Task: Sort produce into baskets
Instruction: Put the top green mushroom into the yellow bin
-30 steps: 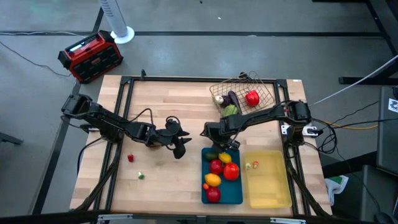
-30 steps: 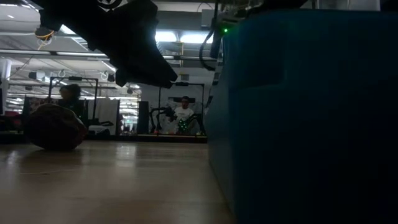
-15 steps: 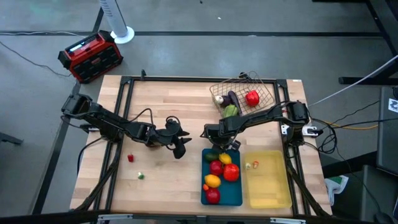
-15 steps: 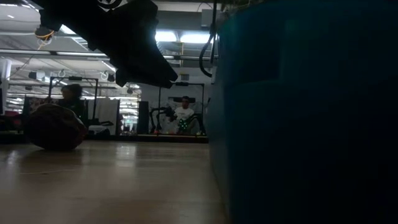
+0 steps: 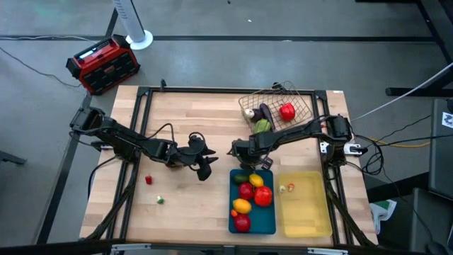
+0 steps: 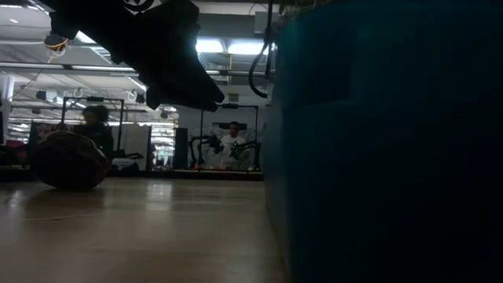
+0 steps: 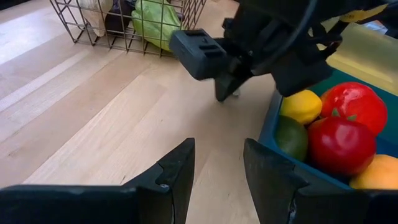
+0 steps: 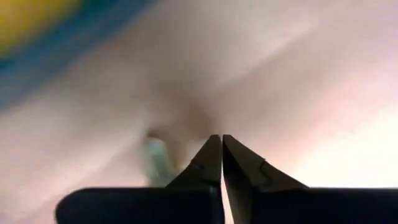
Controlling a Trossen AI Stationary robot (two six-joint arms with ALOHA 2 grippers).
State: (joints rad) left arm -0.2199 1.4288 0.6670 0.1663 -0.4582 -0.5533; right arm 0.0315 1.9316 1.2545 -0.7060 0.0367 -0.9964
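Observation:
My right gripper [image 5: 259,163] points down at the bare table just beyond the far edge of the blue tray [image 5: 271,221], fingers shut [image 8: 222,138]. A small pale green piece [image 8: 157,160] lies beside one finger. The tray holds red, yellow, green and orange produce [image 5: 249,193]. The wire basket [image 5: 301,99] holds a red piece [image 5: 287,111], a purple one and a green one. The yellow tray [image 5: 308,212] holds two small pieces [image 5: 287,188]. My left gripper [image 5: 207,168] hovers open over the table's middle, with nothing between its fingers [image 7: 217,149]. My right gripper comes from above with its shut fingers [image 7: 225,94] down at the tabletop. Nothing shows between the tips. The small pale green piece sits by the outer side of one finger [image 8: 199,163]; whether they touch, I cannot tell.
A small red piece [image 5: 148,180] and a small green piece [image 5: 161,200] lie loose on the table's near left. A dark round thing [image 6: 69,161] rests on the wood in the low view. A red-and-black box [image 5: 102,64] stands on the floor beyond the far left corner.
My right gripper has shut its fingers and tipped a little steeper, staying over the same spot by the blue tray's far edge.

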